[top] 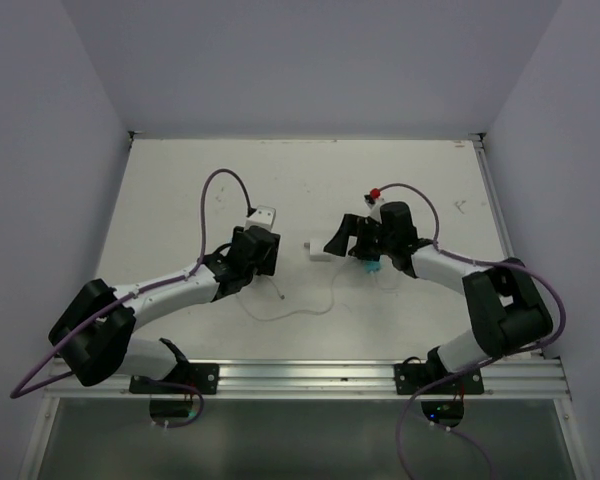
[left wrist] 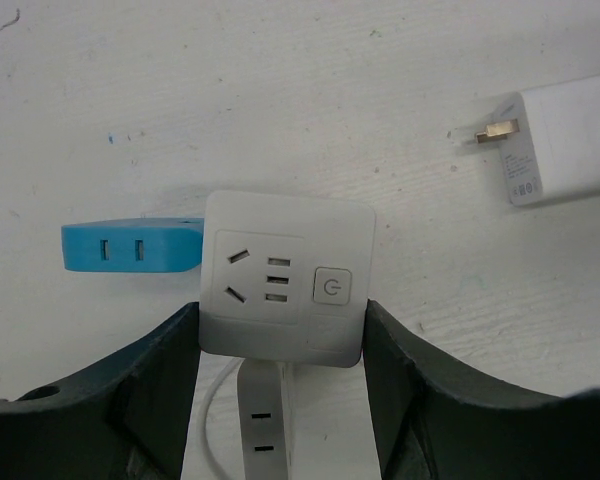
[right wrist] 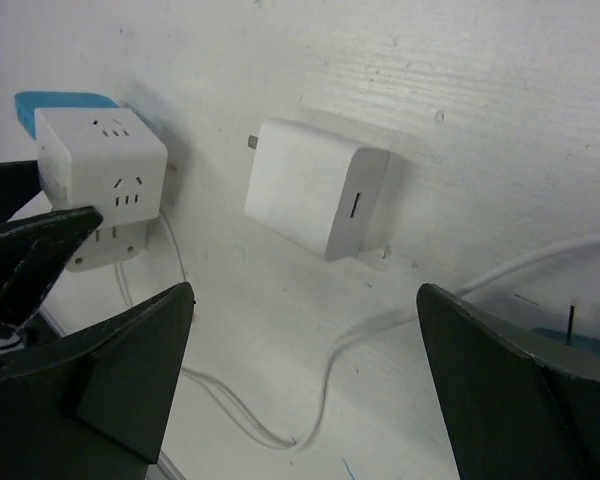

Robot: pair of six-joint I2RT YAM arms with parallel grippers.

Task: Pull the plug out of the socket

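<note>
Looks like we're basically done here. The plug is out of the socket and lying loose on the table, prongs bare, near the socket but not touching it. Our left gripper is clamped on the socket's sides, and every slot we can see on it is empty. Our right gripper is spread wide with nothing in it, facing the plug. A blue adapter sits just beside the socket. No containers anywhere. What's left, we reckon: just let go of the socket.
</note>
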